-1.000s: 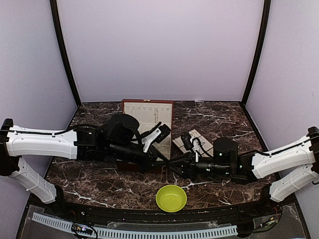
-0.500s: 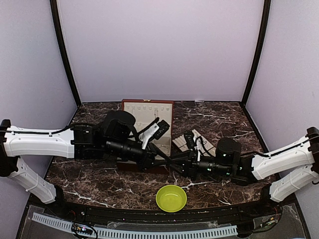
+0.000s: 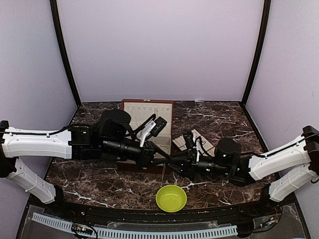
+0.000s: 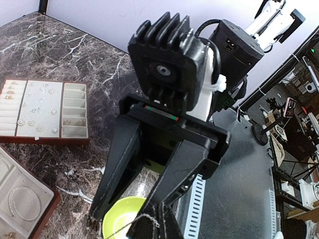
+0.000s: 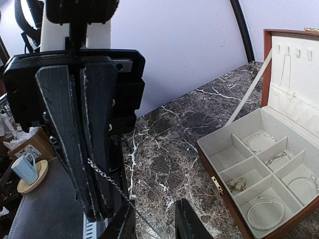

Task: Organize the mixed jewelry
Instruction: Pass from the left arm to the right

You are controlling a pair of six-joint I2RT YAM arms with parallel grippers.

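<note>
Both arms reach high over the marble table [image 3: 99,184] and meet tip to tip just in front of the open jewelry box [image 3: 147,112], above the green bowl [image 3: 171,198]. The left gripper [image 5: 94,206] is pinched tight on a thin silvery chain [image 5: 112,183], which trails off its tips. The right gripper [image 4: 127,210] faces it with its fingers parted beside the chain's free end; contact cannot be told. Wire hoops [image 5: 265,211] lie in the box's compartments.
</note>
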